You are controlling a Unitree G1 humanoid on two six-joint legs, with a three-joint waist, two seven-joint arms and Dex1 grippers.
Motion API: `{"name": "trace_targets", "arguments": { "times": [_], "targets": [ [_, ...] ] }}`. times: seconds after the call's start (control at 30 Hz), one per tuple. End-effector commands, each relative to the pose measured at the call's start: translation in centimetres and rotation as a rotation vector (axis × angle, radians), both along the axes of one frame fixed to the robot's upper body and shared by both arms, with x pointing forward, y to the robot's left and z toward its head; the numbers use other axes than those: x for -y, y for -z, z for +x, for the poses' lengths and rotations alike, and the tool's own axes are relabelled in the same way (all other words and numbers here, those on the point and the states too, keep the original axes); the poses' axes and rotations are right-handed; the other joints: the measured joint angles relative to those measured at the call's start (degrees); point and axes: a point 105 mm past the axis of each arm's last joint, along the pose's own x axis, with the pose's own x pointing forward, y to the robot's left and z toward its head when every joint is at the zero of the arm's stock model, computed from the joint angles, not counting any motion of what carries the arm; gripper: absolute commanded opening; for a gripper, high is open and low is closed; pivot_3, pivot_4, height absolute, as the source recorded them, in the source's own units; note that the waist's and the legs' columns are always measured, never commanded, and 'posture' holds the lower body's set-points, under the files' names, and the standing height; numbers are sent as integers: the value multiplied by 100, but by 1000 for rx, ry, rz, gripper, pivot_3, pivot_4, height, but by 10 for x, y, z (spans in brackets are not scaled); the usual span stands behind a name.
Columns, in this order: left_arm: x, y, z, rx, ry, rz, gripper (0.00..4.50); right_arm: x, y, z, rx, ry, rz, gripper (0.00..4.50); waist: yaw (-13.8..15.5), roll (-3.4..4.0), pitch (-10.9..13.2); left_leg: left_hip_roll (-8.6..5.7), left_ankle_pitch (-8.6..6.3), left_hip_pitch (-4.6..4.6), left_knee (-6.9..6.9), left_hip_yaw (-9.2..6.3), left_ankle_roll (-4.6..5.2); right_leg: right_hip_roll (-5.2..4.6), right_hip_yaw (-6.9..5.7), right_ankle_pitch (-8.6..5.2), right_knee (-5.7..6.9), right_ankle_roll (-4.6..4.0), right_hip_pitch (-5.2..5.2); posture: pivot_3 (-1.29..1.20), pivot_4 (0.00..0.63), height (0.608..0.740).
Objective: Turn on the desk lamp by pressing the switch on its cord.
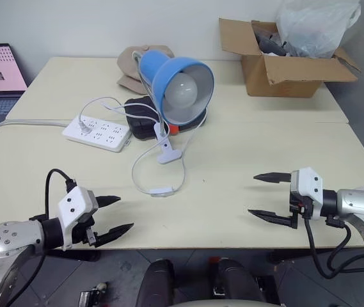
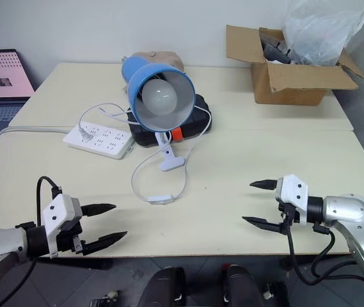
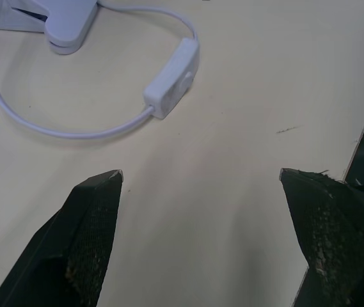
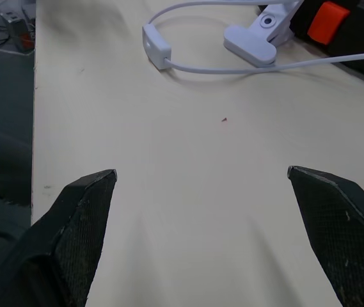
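White switch [image 1: 160, 190] lay untouched on desk [image 1: 245, 160], ahead of left pincer [image 1: 115, 214], well apart from right pincer [image 1: 263, 195]. Both pincers gaped empty. Lamp [image 1: 182, 88] bulb looked unlit; pressing not yet done.

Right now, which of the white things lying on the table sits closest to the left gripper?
The small white oblong inline switch on the thin white cord, just ahead of the open left gripper. The white clip base and white power strip lie farther back.
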Motion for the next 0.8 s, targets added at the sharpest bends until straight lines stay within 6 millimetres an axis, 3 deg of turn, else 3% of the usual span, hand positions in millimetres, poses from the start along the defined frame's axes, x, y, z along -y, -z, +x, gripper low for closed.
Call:
{"name": "trace_targets", "arguments": {
  "times": [0.03, 0.33, 0.43, 0.47, 0.8],
  "targets": [
    [6, -10, 1, 49, 37, -20, 4087, 3, -7, 0, 51, -7, 2, 4500, 0, 0, 0, 0, 0, 0, 0, 0, 0, 0, 0, 0, 0, 0, 0, 0, 150, 740],
    [6, -4, 7, 100, 37, 66, 4087, 2, -7, 1, 52, -19, 6, 4500, 3, 0, 0, 0, 0, 0, 3, -1, 0, 0, 0, 1, 1, 1, 2, 0, 150, 740],
    [10, -6, 8, 91, 83, 17, 4087, -1, -10, 1, 57, -24, 7, 4500, 4, 0, 0, 0, 0, 0, 3, -1, 0, 0, 0, 0, 1, 0, 2, 0, 150, 740],
    [11, -10, 10, 101, 96, -9, 4429, -2, -11, 1, 59, -26, 6, 4500, 4, 0, 0, 0, 0, 1, 3, 0, 0, 0, 1, 0, 1, 0, 2, 0, 150, 740],
    [22, -2, 48, 181, 225, 43, 4482, -16, -16, 4, 19, -5, -61, 4500, 19, 0, 0, -2, 0, 0, 9, 0, 0, 0, 0, 9, 9, 14, 4, 0, 150, 740]
  ]
}}
